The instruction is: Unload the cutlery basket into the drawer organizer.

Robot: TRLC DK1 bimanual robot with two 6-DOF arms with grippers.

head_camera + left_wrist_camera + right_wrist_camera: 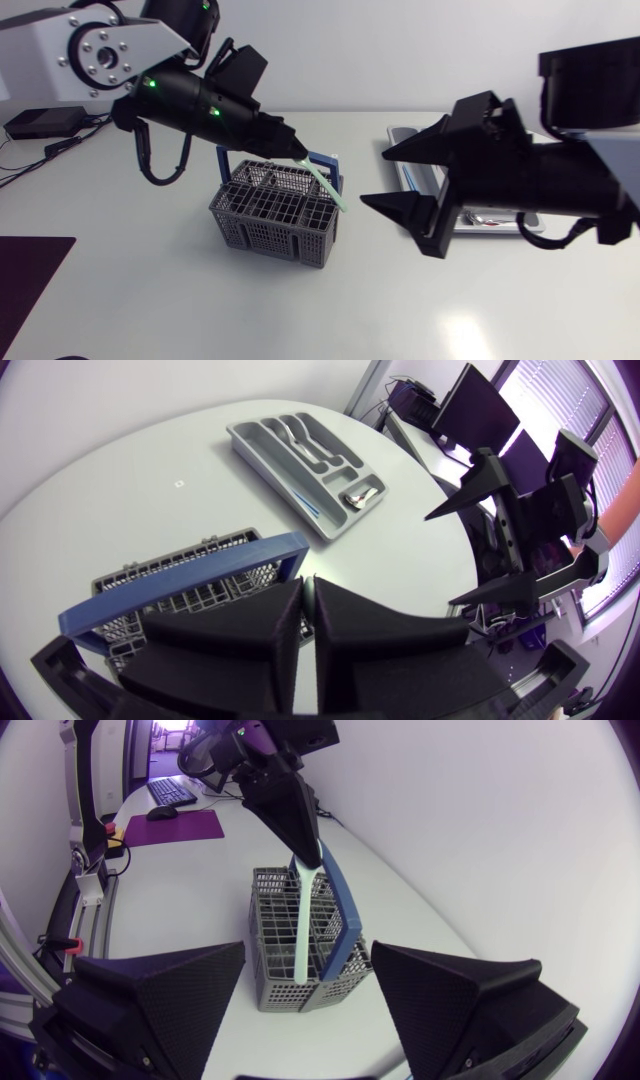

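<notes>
basket point(270, 215): gry plastic mesh, matt | utensil point(325, 187): pale-grn plastic, smooth | organizer point(283, 488): gry plastic | spoon point(362, 497): glossy metal

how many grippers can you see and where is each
2. The left gripper is shut on a pale green utensil over the grey basket; the right gripper hangs open between basket and organizer.

The left arm consists of a silver-grey metal link point(40, 45) with a round flange point(104, 56) bearing a ring of screws, then glossy black joint housings point(200, 100) fitted with green indicator lights point(149, 83). A black cable point(160, 172) loops beneath them. The right arm has a boxy black housing point(560, 175) and a pale grey link point(612, 165). The left gripper point(298, 154) and right gripper point(375, 178) are matte black, and their broad wedge-shaped fingers point(165, 1005) carry fine grid texturing.
</notes>
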